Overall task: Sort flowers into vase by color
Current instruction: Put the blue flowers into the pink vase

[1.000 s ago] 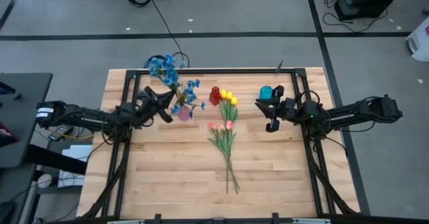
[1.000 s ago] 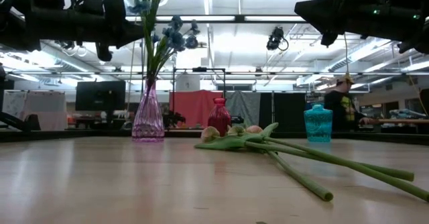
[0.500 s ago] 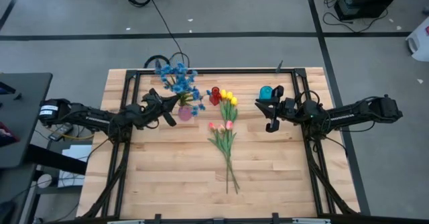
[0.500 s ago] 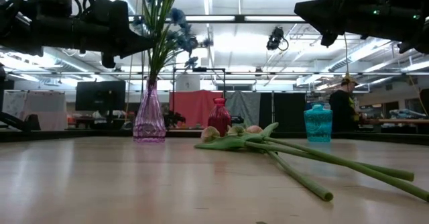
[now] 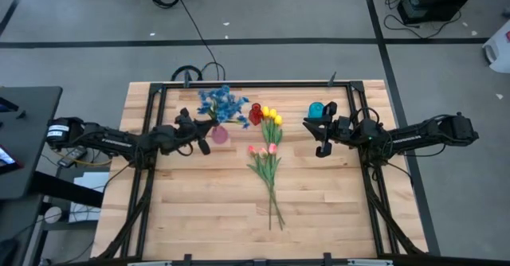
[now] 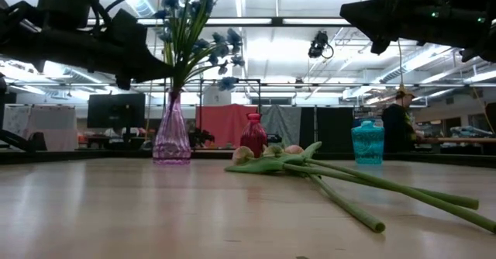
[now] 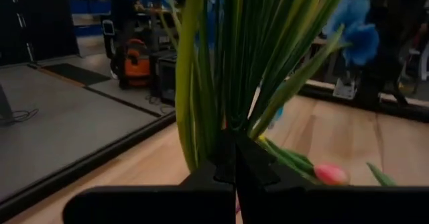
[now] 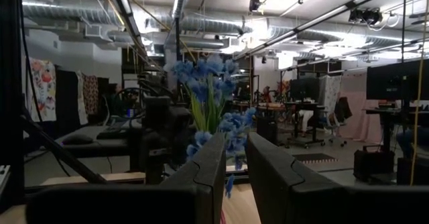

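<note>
A bunch of blue flowers [image 5: 223, 105] stands with its stems in a pink glass vase [image 5: 219, 134], also plain in the low view [image 6: 172, 135]. My left gripper [image 5: 201, 136] is at the stems just above the vase's neck, shut on them. Yellow tulips [image 5: 272, 116] and pink tulips [image 5: 263, 149] lie flat on the table, their green stems [image 5: 275, 206] pointing toward the near edge. My right gripper [image 5: 323, 138] hovers open near the teal vase [image 5: 316, 110], touching nothing. My left gripper pinches the blue bunch by its green stems [image 7: 231, 127] between the two fingertips, just above the vase's neck [image 6: 173, 96]. The fingers come nearly level from the table's left, across the stems. The bunch stands about upright with its lower end inside the vase.
A small red vase [image 5: 255, 113] stands between the pink and teal vases along the far side. A black frame rail [image 5: 239, 83] runs along the table's far edge and down both sides. Bare wood lies toward the near edge [image 5: 199, 210].
My left gripper has moved down, staying shut on the stems. The blue bunch has swung from leaning toward the far left to about upright, its blossoms shifting right over the vase. The pink vase has stayed in place.
</note>
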Controlling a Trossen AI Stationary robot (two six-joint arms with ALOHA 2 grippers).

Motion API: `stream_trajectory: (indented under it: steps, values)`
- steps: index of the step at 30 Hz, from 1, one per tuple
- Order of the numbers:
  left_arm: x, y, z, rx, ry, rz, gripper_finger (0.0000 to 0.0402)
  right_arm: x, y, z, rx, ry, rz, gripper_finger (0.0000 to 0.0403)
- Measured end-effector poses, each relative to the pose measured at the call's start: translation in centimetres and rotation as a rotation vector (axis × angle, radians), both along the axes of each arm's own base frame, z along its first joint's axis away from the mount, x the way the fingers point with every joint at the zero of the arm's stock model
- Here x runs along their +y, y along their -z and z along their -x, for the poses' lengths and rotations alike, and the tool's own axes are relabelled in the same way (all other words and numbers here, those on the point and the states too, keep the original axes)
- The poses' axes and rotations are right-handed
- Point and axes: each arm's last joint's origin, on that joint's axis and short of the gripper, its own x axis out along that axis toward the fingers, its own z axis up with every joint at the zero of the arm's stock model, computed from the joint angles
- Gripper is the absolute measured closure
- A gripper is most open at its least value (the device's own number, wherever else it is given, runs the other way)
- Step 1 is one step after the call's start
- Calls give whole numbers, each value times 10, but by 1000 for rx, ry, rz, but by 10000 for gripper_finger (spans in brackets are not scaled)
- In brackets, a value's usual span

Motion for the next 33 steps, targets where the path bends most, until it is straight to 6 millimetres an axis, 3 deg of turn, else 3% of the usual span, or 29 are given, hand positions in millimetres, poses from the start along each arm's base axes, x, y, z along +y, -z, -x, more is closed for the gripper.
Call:
stream_trajectory:
  steps: [9,17,29,33]
  values:
    - [-1,18,10,52,0,15,401,0,0,0,4,0,0,329]
    - [-1,19,11,63,-5,8,389,0,0,0,4,0,0,329]
    - [-1,17,11,25,-4,11,265,0,0,0,5,0,-1,329]
    - [-1,17,11,45,7,-17,242,0,1,0,8,0,-1,329]
